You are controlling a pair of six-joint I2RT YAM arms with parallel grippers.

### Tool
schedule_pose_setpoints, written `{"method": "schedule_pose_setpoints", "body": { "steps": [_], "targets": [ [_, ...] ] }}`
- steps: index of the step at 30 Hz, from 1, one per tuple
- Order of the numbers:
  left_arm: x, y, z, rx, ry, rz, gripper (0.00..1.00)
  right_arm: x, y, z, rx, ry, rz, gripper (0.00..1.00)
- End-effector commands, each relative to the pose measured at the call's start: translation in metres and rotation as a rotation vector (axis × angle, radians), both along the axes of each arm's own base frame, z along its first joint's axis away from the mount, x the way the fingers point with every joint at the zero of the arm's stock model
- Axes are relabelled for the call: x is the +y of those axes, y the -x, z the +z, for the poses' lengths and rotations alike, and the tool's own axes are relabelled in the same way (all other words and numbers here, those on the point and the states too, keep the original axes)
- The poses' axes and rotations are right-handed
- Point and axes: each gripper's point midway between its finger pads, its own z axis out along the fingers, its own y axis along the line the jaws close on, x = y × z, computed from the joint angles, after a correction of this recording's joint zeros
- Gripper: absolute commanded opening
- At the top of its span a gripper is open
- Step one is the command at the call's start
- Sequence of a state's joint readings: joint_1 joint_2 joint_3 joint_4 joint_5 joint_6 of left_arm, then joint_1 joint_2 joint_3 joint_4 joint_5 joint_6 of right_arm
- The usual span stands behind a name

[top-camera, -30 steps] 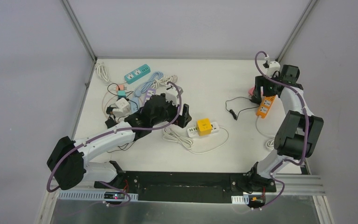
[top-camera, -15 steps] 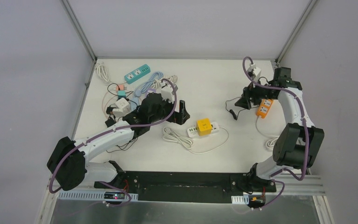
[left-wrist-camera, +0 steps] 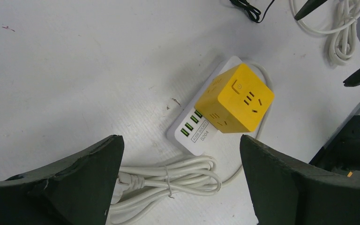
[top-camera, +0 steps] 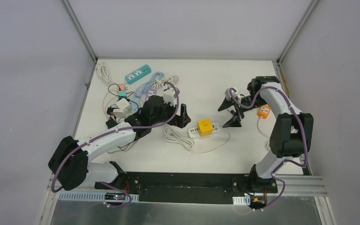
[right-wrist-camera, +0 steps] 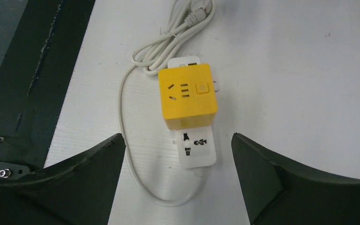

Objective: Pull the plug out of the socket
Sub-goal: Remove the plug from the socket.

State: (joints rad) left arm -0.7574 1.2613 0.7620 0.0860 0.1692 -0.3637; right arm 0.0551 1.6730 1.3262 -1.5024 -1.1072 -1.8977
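Note:
A yellow cube plug (top-camera: 205, 126) sits plugged into a white socket strip (top-camera: 217, 127) at the middle of the table. In the left wrist view the cube (left-wrist-camera: 236, 98) covers the strip (left-wrist-camera: 192, 133) beyond the green USB ports. My left gripper (top-camera: 178, 117) hovers just left of it, open and empty, with the strip's end and coiled cord between its fingers (left-wrist-camera: 75, 187). My right gripper (top-camera: 229, 114) stands open just right of the strip, empty. In the right wrist view the cube (right-wrist-camera: 187, 96) and the strip's free end (right-wrist-camera: 196, 147) lie ahead of the gripper (right-wrist-camera: 178, 137).
The strip's white cord (top-camera: 178, 138) lies bundled left of it and loops toward the front. An orange power strip (top-camera: 264, 111) lies at the right edge. A teal strip (top-camera: 138, 74) and a pile of adapters and cables (top-camera: 124, 103) fill the back left.
My right arm has swung from the back right corner in toward the yellow cube, and its jaws have opened wider. The left arm has shifted only slightly.

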Motion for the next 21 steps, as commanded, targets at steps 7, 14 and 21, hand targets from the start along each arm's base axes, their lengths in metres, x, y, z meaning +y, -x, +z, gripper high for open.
{"method": "schedule_pose_setpoints", "body": {
  "steps": [7, 14, 21],
  "targets": [
    [-0.005, 0.000, 0.000, 0.003, 0.036, -0.019, 0.95, 0.035, 0.008, -0.001, -0.074, 0.124, 0.051, 0.87],
    [0.000, -0.001, -0.004, 0.009, 0.029, 0.000, 0.95, 0.060, 0.011, -0.029, -0.141, 0.256, 0.088, 0.88],
    [0.003, 0.000, -0.012, 0.031, 0.021, 0.015, 0.95, 0.069, 0.005, -0.041, -0.182, 0.334, 0.079, 0.88]
  ]
}}
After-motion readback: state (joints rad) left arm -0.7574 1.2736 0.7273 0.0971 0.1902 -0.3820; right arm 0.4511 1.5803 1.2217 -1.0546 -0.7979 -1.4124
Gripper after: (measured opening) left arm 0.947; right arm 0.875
